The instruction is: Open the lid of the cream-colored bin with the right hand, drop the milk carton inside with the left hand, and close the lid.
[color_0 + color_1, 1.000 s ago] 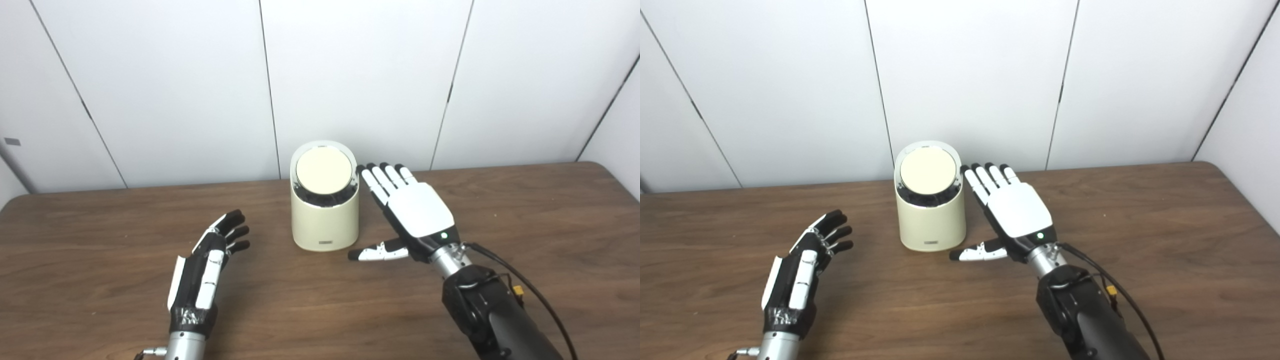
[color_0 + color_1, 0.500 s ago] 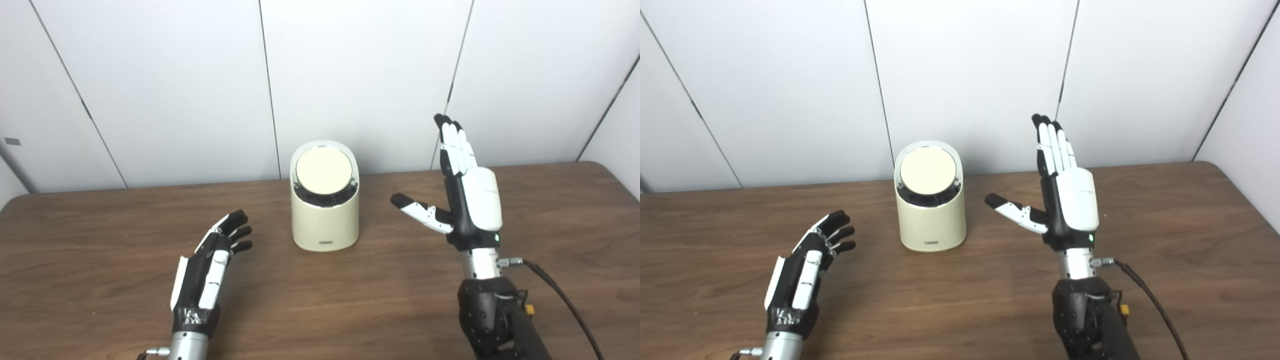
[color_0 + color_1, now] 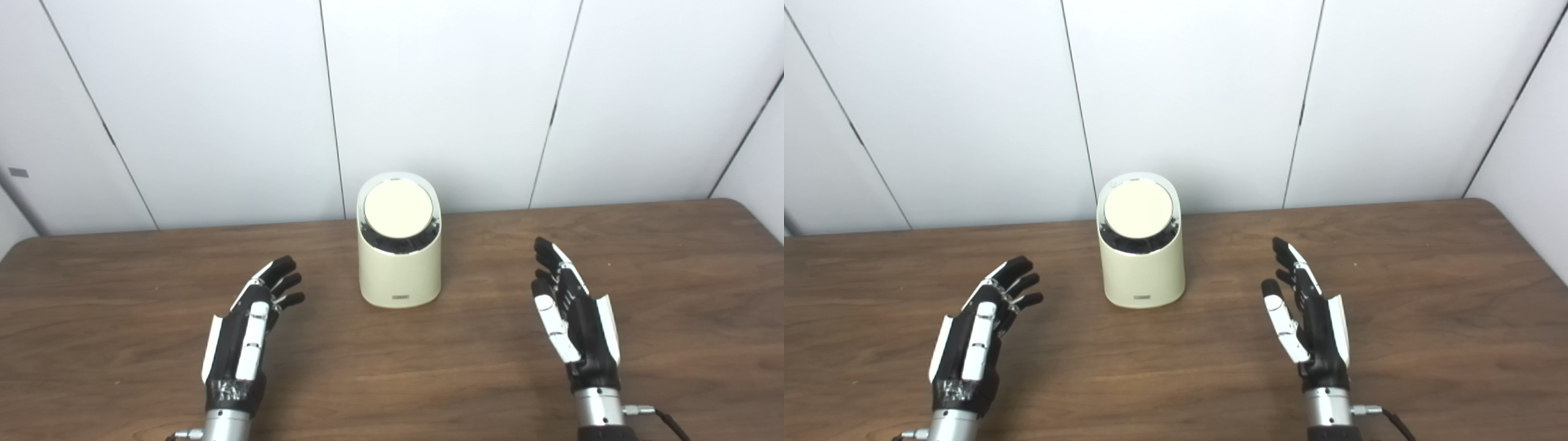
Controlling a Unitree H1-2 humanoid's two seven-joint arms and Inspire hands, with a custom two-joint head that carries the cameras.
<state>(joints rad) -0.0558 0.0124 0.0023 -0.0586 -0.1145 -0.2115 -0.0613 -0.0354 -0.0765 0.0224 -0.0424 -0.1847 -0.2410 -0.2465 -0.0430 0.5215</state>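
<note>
My right hand has pulled back from the bin; lid shut, both hands' fingers apart, left hand empty, no carton visible.

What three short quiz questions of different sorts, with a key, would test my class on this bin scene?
1. True or false: the lid of the bin is shut.
2. Multiple choice: what does the left hand hold? A) a milk carton B) the lid C) nothing
3. Fill in: the right hand is open and lies to the ____ of the bin, apart from it.

Key:
1. True. The round lid sits flat in the rim.
2. C. Its fingers are spread and empty, and no carton shows on the table.
3. Right.
</note>
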